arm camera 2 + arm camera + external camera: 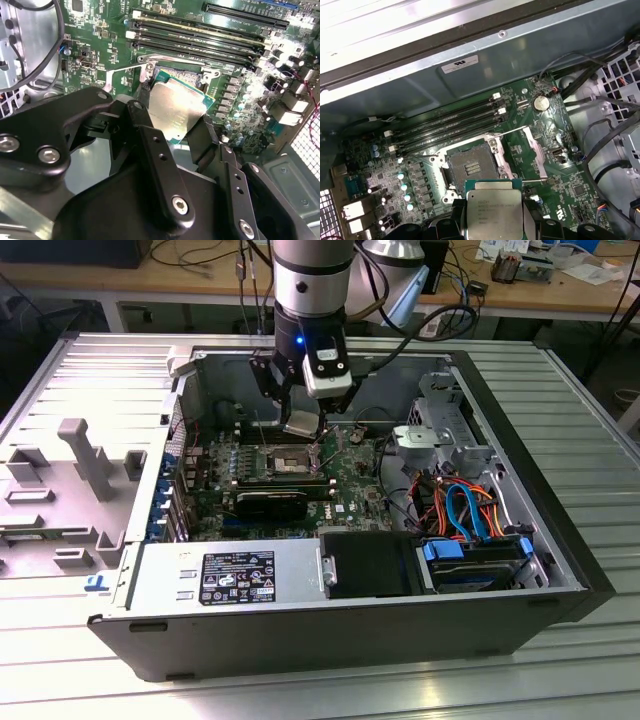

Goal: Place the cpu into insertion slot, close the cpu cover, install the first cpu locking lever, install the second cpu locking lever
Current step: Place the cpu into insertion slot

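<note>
The arm's black two-fingered gripper (300, 416) was clamped on the cpu (302, 425), a small flat square chip with a dull silver-grey metal top. In the second wrist view its fingers (144, 96) pressed against two opposite edges of the cpu (175, 112), with the metal face bare between them.

The cpu hung clear of the board, not yet seated. The insertion slot (285, 458), a square socket with a dark centre and a silver metal rim set into the green circuit board (345, 502), lay under the gripper and, from where I stood, a little off to one side rather than squarely below. In the first wrist view the cpu (494, 215) sat just short of the insertion slot (470, 162), on the side away from the long black memory slots (447, 127), and its edges looked slightly turned from the rim.

The slot's centre was open and bare. The cpu cover (533, 150), a thin silver metal frame plate, seemed to stand lifted at the slot's side, though I could not tell its angle.
</note>
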`<state>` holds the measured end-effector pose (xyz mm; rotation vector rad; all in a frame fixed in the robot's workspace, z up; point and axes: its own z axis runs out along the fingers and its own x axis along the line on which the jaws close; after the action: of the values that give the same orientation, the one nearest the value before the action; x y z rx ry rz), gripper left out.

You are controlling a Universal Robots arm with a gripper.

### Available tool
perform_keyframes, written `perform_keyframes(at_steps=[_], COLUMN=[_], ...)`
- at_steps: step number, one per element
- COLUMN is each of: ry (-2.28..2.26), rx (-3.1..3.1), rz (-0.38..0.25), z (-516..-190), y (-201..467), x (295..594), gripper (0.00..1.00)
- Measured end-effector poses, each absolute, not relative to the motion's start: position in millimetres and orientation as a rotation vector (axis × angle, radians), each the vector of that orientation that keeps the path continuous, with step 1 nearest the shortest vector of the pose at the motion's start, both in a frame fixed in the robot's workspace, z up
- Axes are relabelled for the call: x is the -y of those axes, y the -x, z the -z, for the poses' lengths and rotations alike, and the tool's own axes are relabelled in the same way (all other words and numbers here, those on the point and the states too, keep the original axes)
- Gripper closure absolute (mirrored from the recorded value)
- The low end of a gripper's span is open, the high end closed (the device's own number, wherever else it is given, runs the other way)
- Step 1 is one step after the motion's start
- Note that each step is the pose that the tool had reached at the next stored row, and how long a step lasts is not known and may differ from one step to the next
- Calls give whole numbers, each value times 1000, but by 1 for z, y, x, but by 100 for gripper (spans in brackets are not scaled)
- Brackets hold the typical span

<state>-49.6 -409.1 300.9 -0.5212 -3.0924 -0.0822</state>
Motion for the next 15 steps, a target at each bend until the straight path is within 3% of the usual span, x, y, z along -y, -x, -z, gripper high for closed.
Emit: perform_keyframes(at_steps=[15], ry=[617], rx=[3077], rz=[76], z=[-300], y=[50], x=[409], gripper=[45])
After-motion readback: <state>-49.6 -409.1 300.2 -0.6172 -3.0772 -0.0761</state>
